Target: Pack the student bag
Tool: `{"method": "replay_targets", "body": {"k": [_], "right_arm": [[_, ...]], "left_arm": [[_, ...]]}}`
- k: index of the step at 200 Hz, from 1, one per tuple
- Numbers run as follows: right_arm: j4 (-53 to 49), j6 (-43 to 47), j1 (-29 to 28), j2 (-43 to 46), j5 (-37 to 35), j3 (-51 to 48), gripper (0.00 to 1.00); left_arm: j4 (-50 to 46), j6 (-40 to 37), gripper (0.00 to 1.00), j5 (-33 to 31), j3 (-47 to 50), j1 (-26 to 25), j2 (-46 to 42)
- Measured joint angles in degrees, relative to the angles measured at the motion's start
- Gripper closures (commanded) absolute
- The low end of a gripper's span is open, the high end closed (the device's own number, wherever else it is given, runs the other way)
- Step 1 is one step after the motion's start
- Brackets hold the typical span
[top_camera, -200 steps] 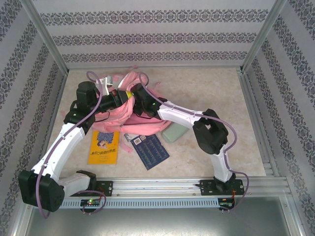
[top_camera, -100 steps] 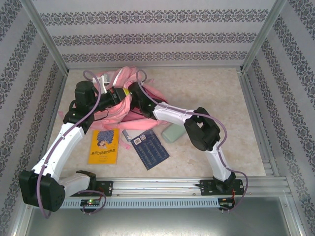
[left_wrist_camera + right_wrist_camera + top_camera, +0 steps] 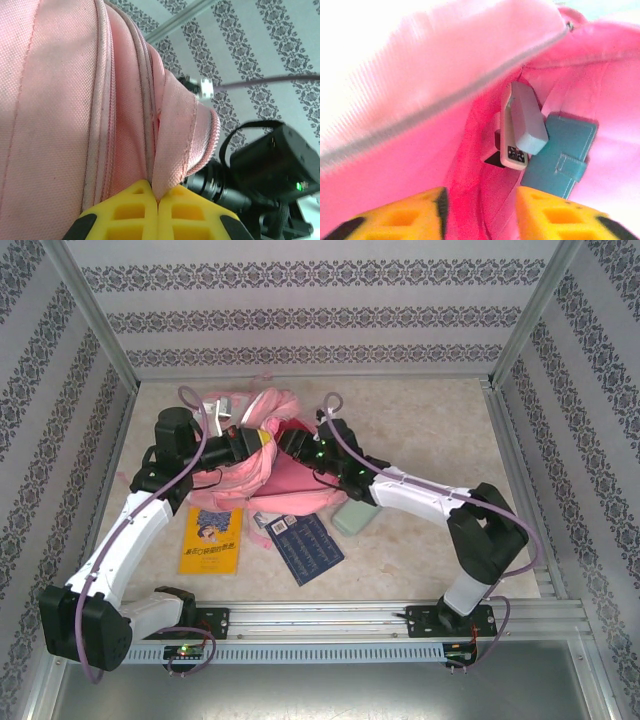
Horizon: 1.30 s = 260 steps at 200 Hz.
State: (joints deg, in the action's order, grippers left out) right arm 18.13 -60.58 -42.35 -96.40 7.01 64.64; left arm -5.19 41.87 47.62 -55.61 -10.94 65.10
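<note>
1. Two arms meet over the pink backpack [image 3: 290,480], which lies slumped on the far left part of the beige table [image 3: 430,420], with its opening lifted.
2. Seen from the left wrist, the left gripper [image 3: 158,199] has its yellow fingers pressed together. They pinch a fold of the backpack's stitched rim, and the pink cloth rises straight out from between the tips.
3. Seen from the right wrist, the right gripper [image 3: 480,212] has its fingers spread with nothing between them. It points into the backpack's open mouth, and pink lining and a few items lie past the gap.
4. Inside the backpack, a grey stapler-shaped item [image 3: 522,122] with a small printed label leans against a teal wallet [image 3: 560,155], and the two touch.
5. On the table, nearer the arm bases than the backpack, lie a yellow book [image 3: 210,540] and a dark blue book [image 3: 305,547], close together but apart.
6. A pale green case [image 3: 352,517] sits just beside the backpack's near right edge, partly under the right arm.
</note>
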Motion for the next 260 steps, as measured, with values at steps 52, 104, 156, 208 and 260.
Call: {"method": "replay_targets", "body": {"k": [52,104,156,208,260], "right_arm": [[-1.8,2.5,0.9,2.0,6.1,-4.5,0.88],[6.3,-2.3,-3.6,2.0,7.5,-11.5,0.88],[17.1,-8.8,-6.8,-1.5,5.9,-11.5,0.88],[21.5,-11.5,-8.0,-1.7,4.1,-11.5,0.88],[21.5,-12.0,-8.5,-1.7,3.1,-10.7,0.88]], "left_arm": [[-16.4,-9.9,1.0,0.4,-3.3,-4.9,-0.7],[-31.4,-18.3,0.73,-5.0,-7.1,-5.3,-5.6],[-35.2,-17.4,0.52,-8.0,-7.4,-5.6,-7.9],[-39.0,-17.0,0.36,-16.5,-12.7,-9.3,-8.7],[-43.6,-17.5,0.33,-33.7,-18.0,-24.1,-3.0]]}}
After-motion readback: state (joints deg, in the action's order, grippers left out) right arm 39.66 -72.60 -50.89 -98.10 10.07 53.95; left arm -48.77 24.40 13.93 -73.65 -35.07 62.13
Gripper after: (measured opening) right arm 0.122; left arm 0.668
